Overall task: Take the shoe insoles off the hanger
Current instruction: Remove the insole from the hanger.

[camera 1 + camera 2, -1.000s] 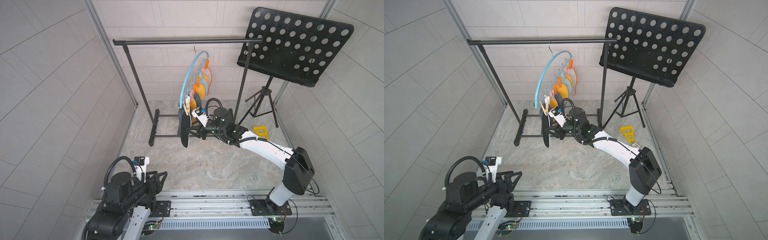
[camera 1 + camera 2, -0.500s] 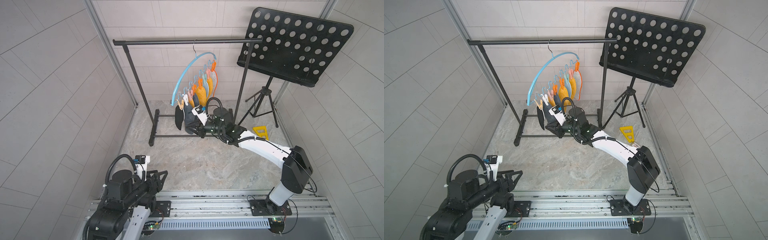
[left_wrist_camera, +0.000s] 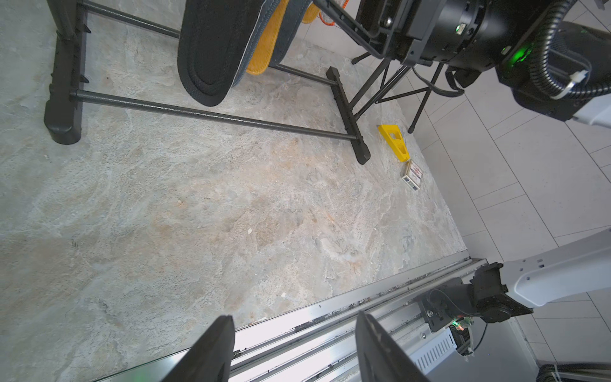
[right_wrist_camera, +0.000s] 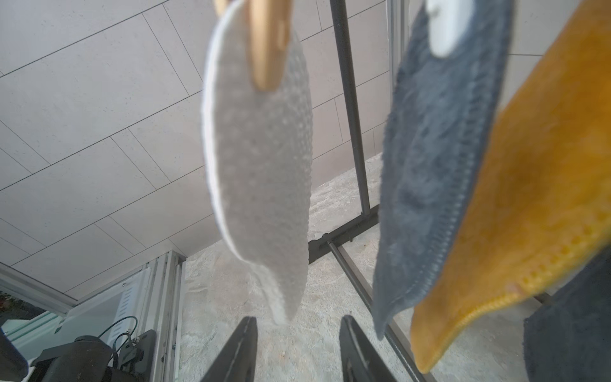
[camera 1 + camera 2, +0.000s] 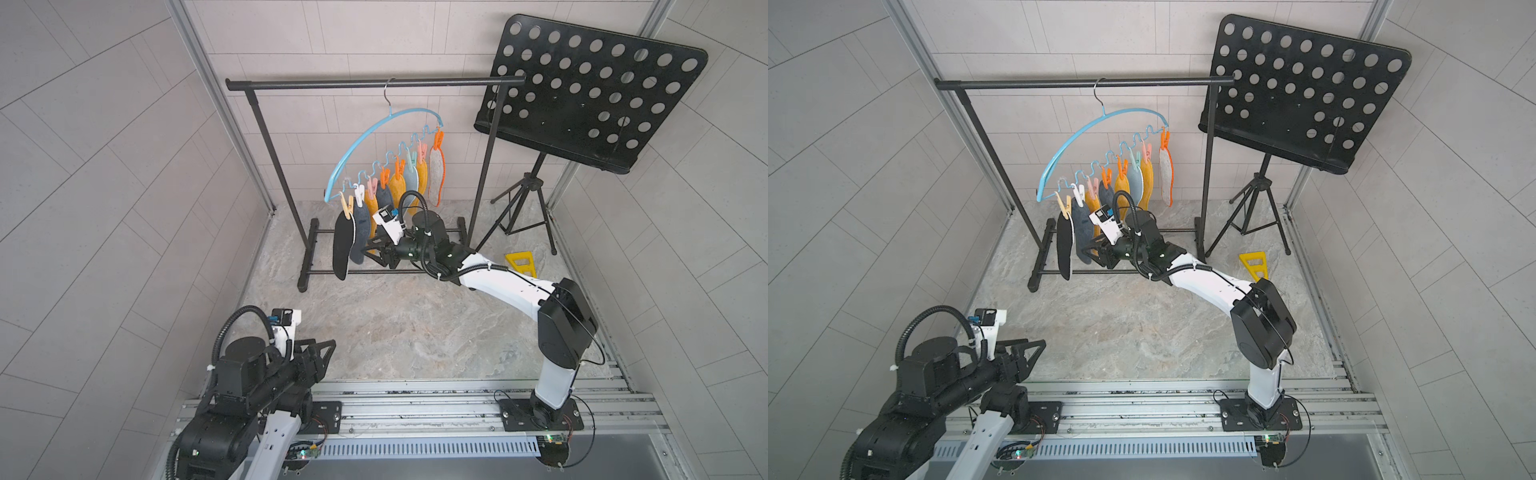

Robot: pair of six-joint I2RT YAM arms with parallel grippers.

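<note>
So the hanger (image 5: 409,110) is hooked on the black rack (image 5: 374,83) and tilted, with the low end toward my side. All the shoe insoles (image 5: 397,187) are clipped along its wavy bar, none on the desk (image 5: 395,324).

My right claw (image 5: 374,251) is reaching in low, right by the bottom tips of the lowest few. From the wrist camera, my right claw (image 4: 297,322) is partly spread with nothing between the fingers. The toe of the end insole (image 4: 261,165), the pale dotted side held by a tan clip, hangs just above the gap. The dark grey insole (image 4: 439,165) and an orange-yellow one (image 4: 529,198) hang beside it. I can't tell if I'm touching any of them.

From above, that end insole (image 5: 341,245) looks black.

My left claw (image 5: 320,345) is parked well back near the rail, spread and empty too, same story from its own camera (image 3: 291,317).

A music stand (image 5: 582,91) is behind, and a yellow plastic piece (image 5: 521,264) lies on the desk.
</note>
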